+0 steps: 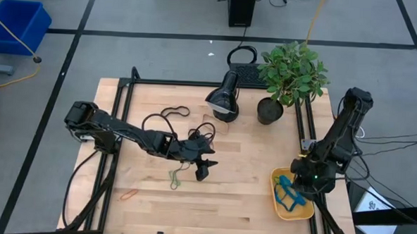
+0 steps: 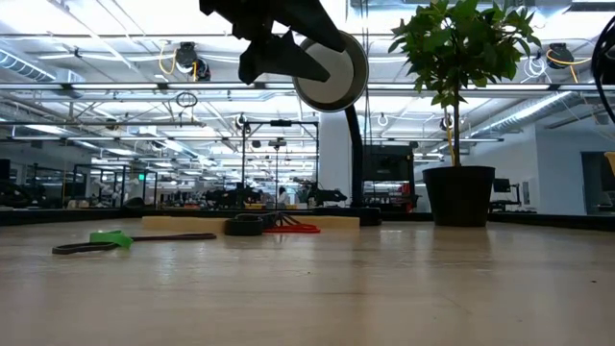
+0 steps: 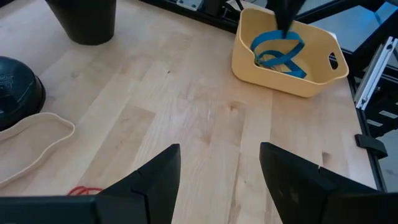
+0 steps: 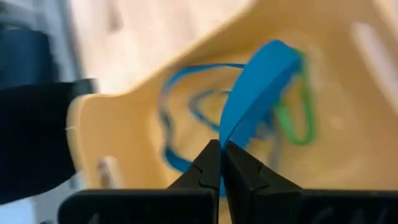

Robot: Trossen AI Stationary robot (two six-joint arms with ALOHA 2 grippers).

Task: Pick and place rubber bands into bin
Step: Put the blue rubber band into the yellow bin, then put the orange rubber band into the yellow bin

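The yellow bin [image 1: 296, 217] sits at the table's near right and holds blue and green rubber bands. It also shows in the left wrist view [image 3: 280, 78]. My right gripper [image 1: 306, 179] stands over the bin, shut on a wide blue band [image 4: 255, 93]. My left gripper [image 1: 205, 172] is open and empty above the table's middle [image 3: 219, 149]. A green-and-tan band [image 1: 175, 176], an orange band [image 1: 129, 194] and a black band [image 1: 168, 115] lie flat on the wood. A tan band [image 3: 37, 137] and a red band [image 3: 84, 190] lie near the left gripper. My right gripper pinches one end of the wide blue band [image 4: 231, 134] between its two fingertips. The fingers come from above, pointing down into the bin. The band runs from the tips down toward the bin's floor [image 3: 277, 50], among the other bands.
A black lamp [image 1: 225, 96] and a potted plant [image 1: 288, 78] stand at the table's far side. Black cables [image 1: 197, 138] lie beside the left arm. Bare wood lies between the left gripper and the bin.
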